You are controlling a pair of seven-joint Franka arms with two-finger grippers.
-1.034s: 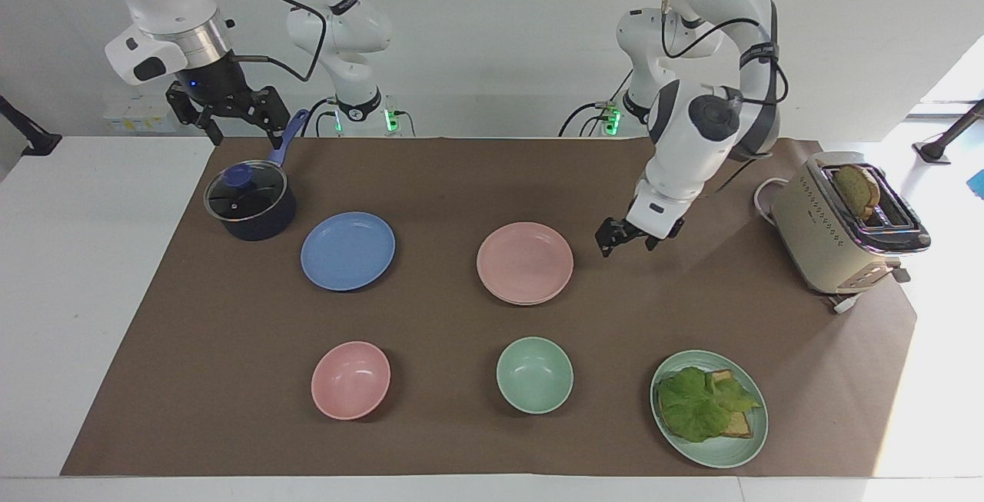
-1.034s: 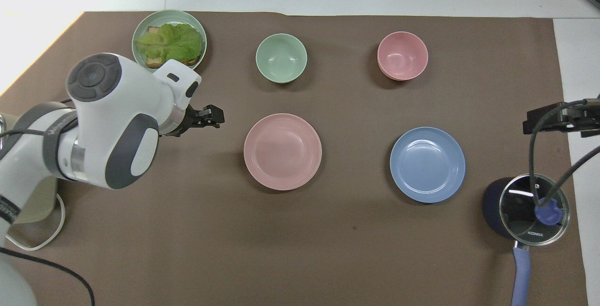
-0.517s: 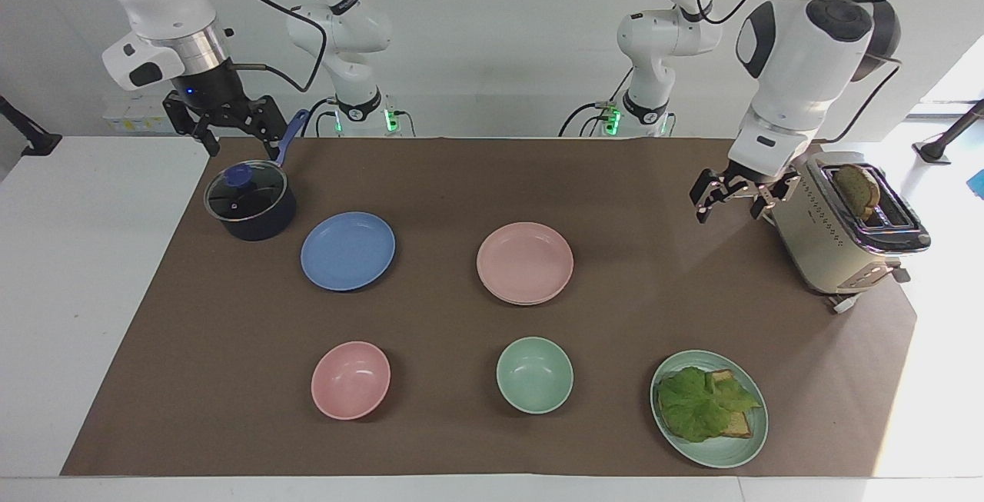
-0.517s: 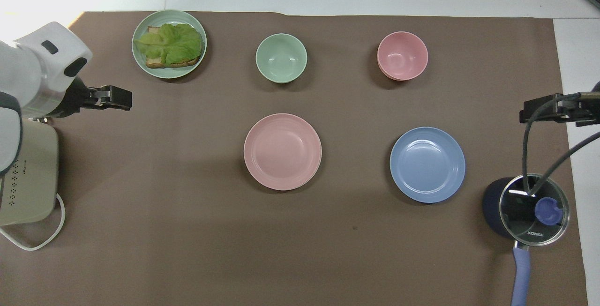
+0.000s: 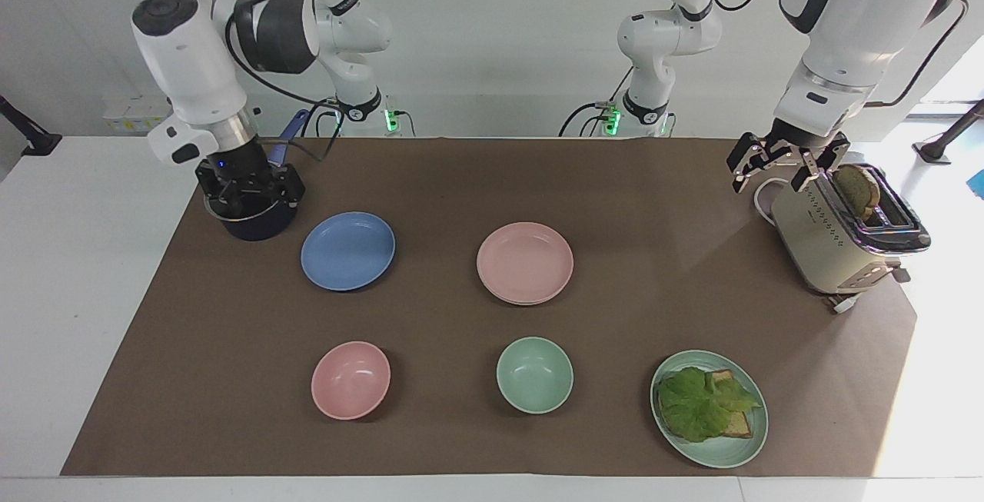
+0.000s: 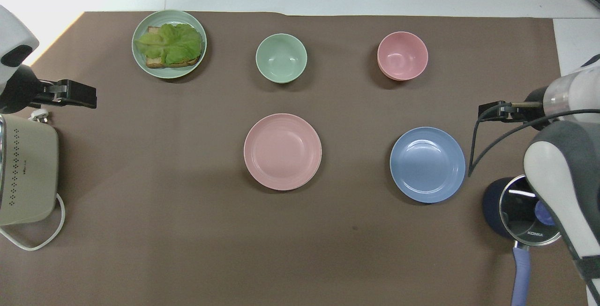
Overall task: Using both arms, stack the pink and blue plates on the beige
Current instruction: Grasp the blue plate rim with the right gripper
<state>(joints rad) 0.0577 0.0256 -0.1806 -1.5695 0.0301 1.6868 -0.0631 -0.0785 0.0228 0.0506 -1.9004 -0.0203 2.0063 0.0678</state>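
The pink plate [image 5: 525, 262] [image 6: 282, 151] lies mid-table, and a thin second rim shows under its edge; whether that is the beige plate I cannot tell. The blue plate [image 5: 347, 250] [image 6: 427, 164] lies flat beside it, toward the right arm's end. My left gripper [image 5: 771, 171] [image 6: 75, 97] hangs open and empty beside the toaster. My right gripper [image 5: 250, 193] is open and empty, well above the table, next to the blue plate.
A dark pot [image 5: 254, 227] with a glass lid stands at the right arm's end, a cream toaster [image 5: 822, 244] with bread at the left arm's end. Farther from the robots sit a pink bowl [image 5: 350, 380], a green bowl [image 5: 534, 374] and a green plate [image 5: 719, 457] carrying a lettuce sandwich.
The left gripper has swung away from beside the pink plate and risen to beside the toaster. The right gripper has come down toward the blue plate. The plates have not moved.
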